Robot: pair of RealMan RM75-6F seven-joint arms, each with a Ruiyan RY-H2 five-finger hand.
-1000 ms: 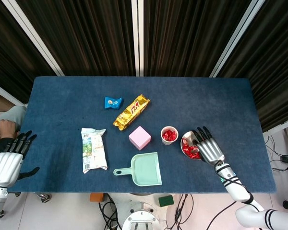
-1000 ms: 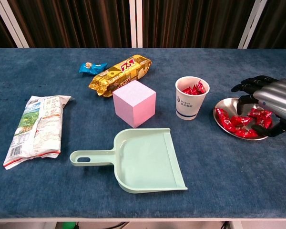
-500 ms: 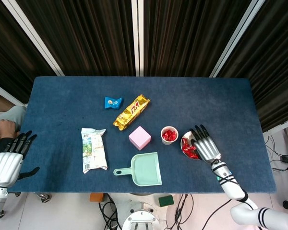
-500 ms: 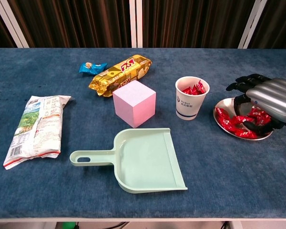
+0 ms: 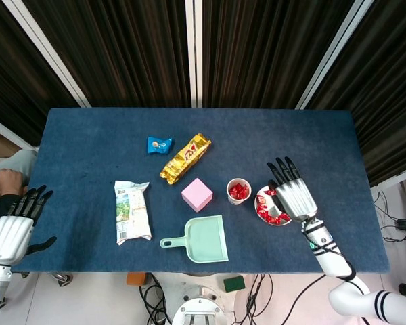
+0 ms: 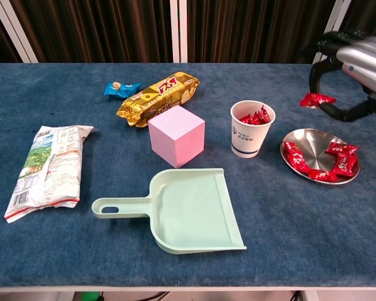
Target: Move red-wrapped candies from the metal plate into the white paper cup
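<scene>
The right hand (image 6: 357,66) hangs above the round metal plate (image 6: 319,145), pinching one red-wrapped candy (image 6: 317,99) between thumb and finger. That grip looks thin; a jolt toward the white paper cup (image 6: 251,130) could drop it.

Both hands share one build: the right hand (image 5: 294,196) and left hand (image 5: 10,230) have a silver-grey metal back plate and black fingers (image 5: 279,169). Behind the right hand runs a white forearm (image 5: 335,261) with black bands and a thin dark cable along its wrist.
</scene>
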